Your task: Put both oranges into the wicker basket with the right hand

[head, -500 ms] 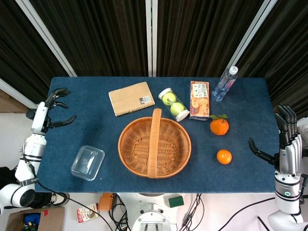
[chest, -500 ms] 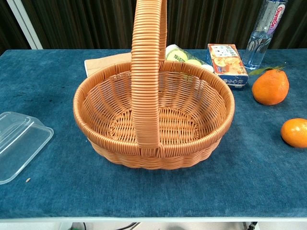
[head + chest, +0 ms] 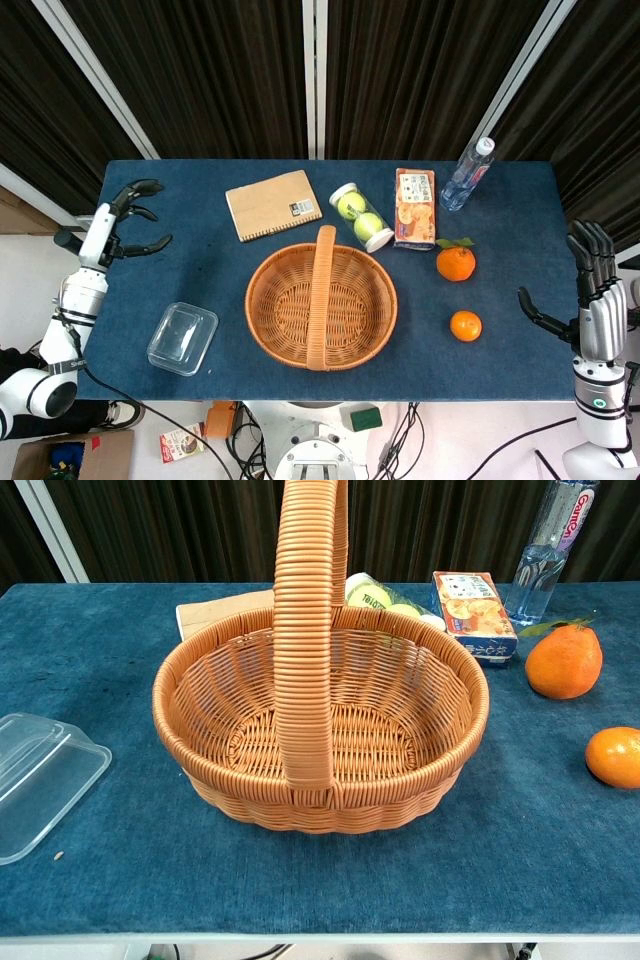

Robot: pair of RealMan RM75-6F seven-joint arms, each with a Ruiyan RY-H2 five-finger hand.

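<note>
The wicker basket [image 3: 321,306] [image 3: 320,730] stands in the middle of the blue table, with nothing inside it. A larger orange with a leaf [image 3: 455,262] [image 3: 563,660] lies to its right. A smaller orange [image 3: 465,326] [image 3: 614,756] sits nearer the front edge. My right hand [image 3: 594,290] hovers open beyond the table's right edge, fingers straight and pointing away, thumb toward the oranges. My left hand [image 3: 112,225] is open at the table's left edge, fingers spread. Neither hand shows in the chest view.
A notebook [image 3: 272,204], a tube of tennis balls [image 3: 360,216], a snack box [image 3: 415,208] and a water bottle [image 3: 467,173] line the back of the table. A clear plastic container [image 3: 183,338] lies front left of the basket.
My left hand has shifted slightly right, over the table's left edge. My right hand has barely moved in the head view. The oranges and basket have not moved.
</note>
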